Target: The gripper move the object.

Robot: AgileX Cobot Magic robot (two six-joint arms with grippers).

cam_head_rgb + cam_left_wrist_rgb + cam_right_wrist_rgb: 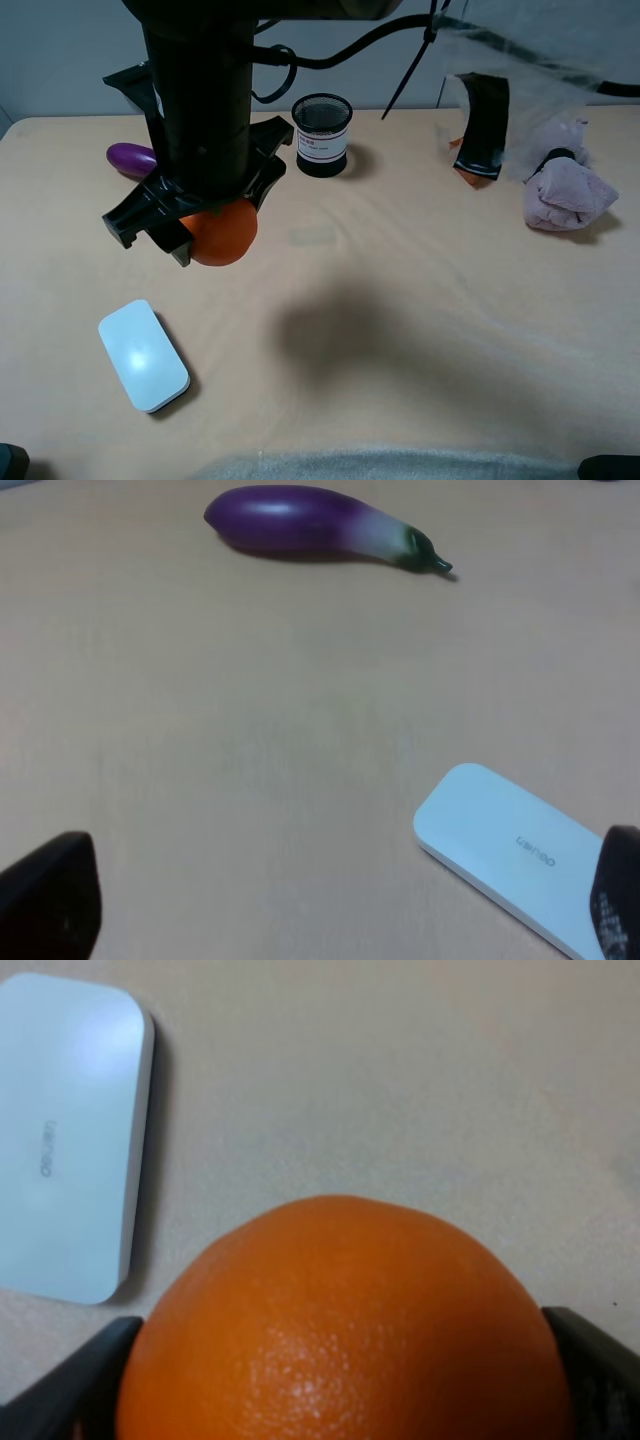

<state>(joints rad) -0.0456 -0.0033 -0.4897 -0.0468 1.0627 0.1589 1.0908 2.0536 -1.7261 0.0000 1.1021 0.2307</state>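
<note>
The orange fruit [226,234] is held between the two black fingers of my right gripper [205,215], whose large black arm reaches over to the left side of the table. It hangs above the tan table, casting a shadow to the right. In the right wrist view the orange [340,1320] fills the space between the fingers of the right gripper [330,1400]. My left gripper [335,910] is open and empty, high over the table, with only its fingertips [50,900] showing.
A white flat device [143,355] lies at the front left, also seen from the left wrist [510,855]. A purple eggplant [132,158] lies behind the arm. A black mesh cup [322,134], a dark wedge [482,130] and a pink cloth [566,192] stand at the back.
</note>
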